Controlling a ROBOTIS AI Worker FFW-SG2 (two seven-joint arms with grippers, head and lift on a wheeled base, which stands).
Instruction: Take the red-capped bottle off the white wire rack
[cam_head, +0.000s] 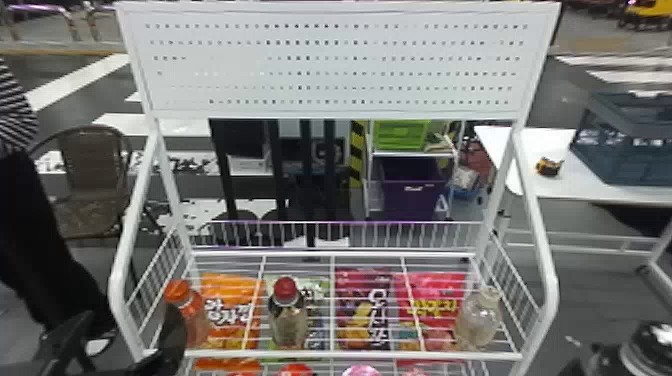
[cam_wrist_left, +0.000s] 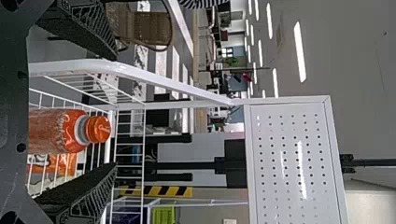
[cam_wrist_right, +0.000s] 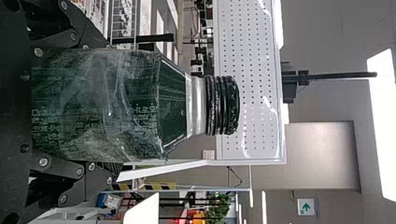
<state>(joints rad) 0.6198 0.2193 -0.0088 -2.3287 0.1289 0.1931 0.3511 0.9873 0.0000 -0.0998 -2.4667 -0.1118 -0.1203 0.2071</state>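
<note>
**Red-capped bottle stands to the right of the spread left claw, with another bottle between**

The red-capped bottle is held up by the white wire rack, in the second bay from the robot's left, with its long axis upright. From the left claw it is found to the right, beyond the orange-capped bottle. That nearer bottle is framed by the left claw's spread fingers in the wrist view; whether it is really enclosed cannot be told. By the right claw a black-capped bottle is pinched, so the left arm seems better placed. A sideways shift past the orange-capped bottle is probably called for, then an approach around the upright body; the orange-capped bottle could be knocked.

Under the rack's wires, snack bags are seen. A clear bottle is stood near the rack's far right side; what is in it cannot be told. Behind the rack, a green crate is placed above a purple bin.
</note>
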